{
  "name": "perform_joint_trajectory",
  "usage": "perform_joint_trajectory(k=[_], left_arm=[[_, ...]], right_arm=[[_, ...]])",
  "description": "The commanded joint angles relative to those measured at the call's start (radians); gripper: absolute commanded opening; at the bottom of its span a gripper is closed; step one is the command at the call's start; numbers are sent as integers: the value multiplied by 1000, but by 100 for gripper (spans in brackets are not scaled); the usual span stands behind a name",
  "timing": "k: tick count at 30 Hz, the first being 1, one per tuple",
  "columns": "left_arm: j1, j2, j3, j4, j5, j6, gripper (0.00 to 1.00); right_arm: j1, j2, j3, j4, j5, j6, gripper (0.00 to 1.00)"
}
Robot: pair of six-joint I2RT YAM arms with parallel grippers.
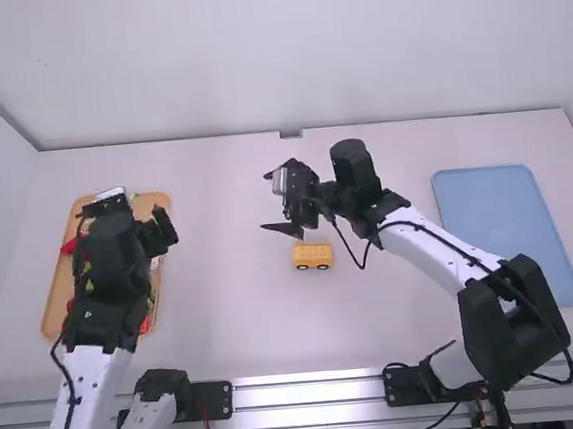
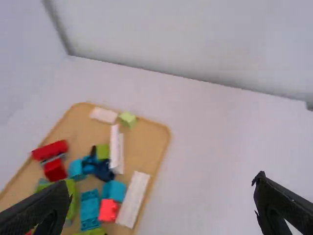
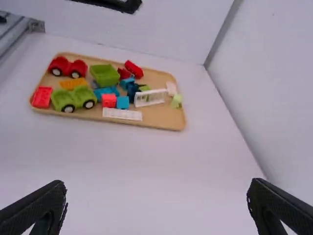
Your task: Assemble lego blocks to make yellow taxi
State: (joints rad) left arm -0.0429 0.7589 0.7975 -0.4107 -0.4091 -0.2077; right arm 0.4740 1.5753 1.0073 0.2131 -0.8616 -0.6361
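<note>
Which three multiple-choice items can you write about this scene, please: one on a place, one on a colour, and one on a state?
1. Where is the yellow wheeled block?
A) in the wooden tray
B) directly on the table
C) inside the left hand

2. What colour is the tray at the high view's right?
A) blue
B) green
C) red

3. How is the right hand?
A) shut, empty
B) shut on a block
C) open, empty

1 B: its wheels rest on the white surface.
2 A: its flat bottom looks light blue.
3 C: its fingers stand wide apart with nothing between them.
</note>
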Motion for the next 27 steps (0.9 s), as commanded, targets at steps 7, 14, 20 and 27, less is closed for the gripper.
perform_joint_trajectory(k=[7,14,20,27], left_arm=[[34,-139,-6,-74,-319,-149,99],[298,-122,-6,-106,-166,-200,99],[595,-18,-6,-92,113,-196,99],[854,204,5,-29,423,-122,92]], right_arm=[[16,142,222,-112,-185,26,99],[18,197,272,-127,-186,-2,99],[-2,197,290,-148,-169,-21,99],[-4,197,297,-151,-101,-19,99]])
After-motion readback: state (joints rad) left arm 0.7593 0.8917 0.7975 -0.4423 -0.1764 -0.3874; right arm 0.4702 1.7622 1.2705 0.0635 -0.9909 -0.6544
